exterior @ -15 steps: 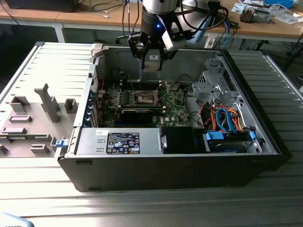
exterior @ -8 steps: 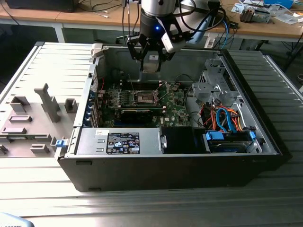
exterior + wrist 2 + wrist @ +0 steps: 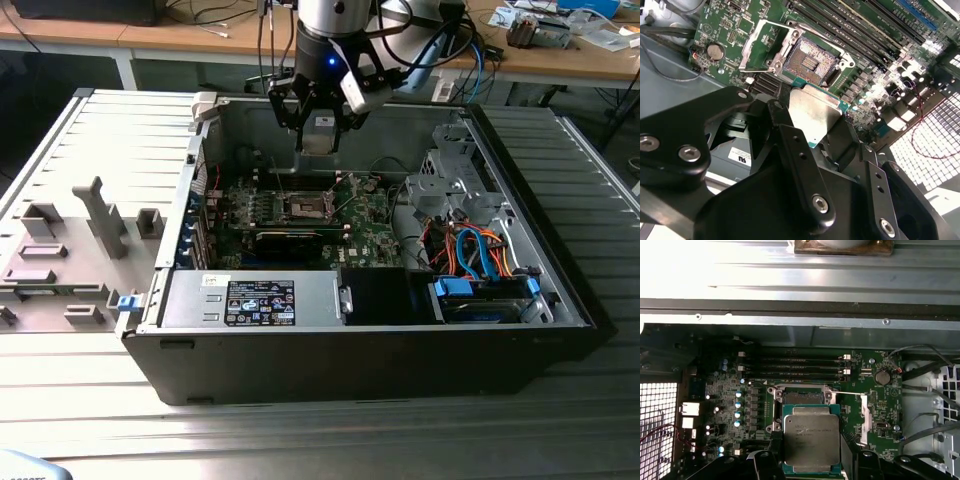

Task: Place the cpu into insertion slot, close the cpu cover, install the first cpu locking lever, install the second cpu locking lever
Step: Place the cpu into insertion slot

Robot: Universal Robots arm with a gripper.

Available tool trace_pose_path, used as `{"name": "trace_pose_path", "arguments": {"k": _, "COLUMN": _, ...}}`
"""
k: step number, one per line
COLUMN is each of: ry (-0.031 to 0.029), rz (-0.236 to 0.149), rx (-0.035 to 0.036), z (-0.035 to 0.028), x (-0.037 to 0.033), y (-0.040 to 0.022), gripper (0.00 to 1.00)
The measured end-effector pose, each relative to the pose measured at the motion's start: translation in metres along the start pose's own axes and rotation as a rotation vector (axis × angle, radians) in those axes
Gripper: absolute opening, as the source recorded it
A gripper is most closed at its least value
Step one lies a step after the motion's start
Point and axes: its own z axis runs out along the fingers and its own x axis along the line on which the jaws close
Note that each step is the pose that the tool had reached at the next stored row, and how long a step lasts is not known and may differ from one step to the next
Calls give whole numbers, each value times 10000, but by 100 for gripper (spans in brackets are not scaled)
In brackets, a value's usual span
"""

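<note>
My gripper [image 3: 318, 148] hangs inside the open computer case, just above the motherboard, and is shut on the cpu [image 3: 815, 111]. In both wrist views the cpu [image 3: 811, 437] is a flat silver-topped chip with green edges, clamped on two sides by the black fingers [image 3: 785, 135]. It hovers a short way above and beside the insertion slot [image 3: 810, 62], whose dark contact field lies bare. The cpu cover [image 3: 760, 42] stands swung open at one side of the insertion slot [image 3: 802, 396]. In the exterior view the insertion slot [image 3: 305, 207] lies right below the gripper.
Memory slots [image 3: 795, 367] run along one side of the socket. A long black expansion card [image 3: 290, 238] lies in front of it, with the power supply [image 3: 250, 300] nearer still. A drive bay with blue and orange cables [image 3: 480, 262] fills the exterior view's right. A grey fixture tray [image 3: 70, 250] sits outside the case.
</note>
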Motion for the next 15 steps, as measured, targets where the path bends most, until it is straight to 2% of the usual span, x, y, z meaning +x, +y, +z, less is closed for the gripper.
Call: {"name": "trace_pose_path", "arguments": {"k": 15, "ry": 0, "rz": 0, "rx": -1, "z": 36, "x": -1, "y": -3, "gripper": 55}}
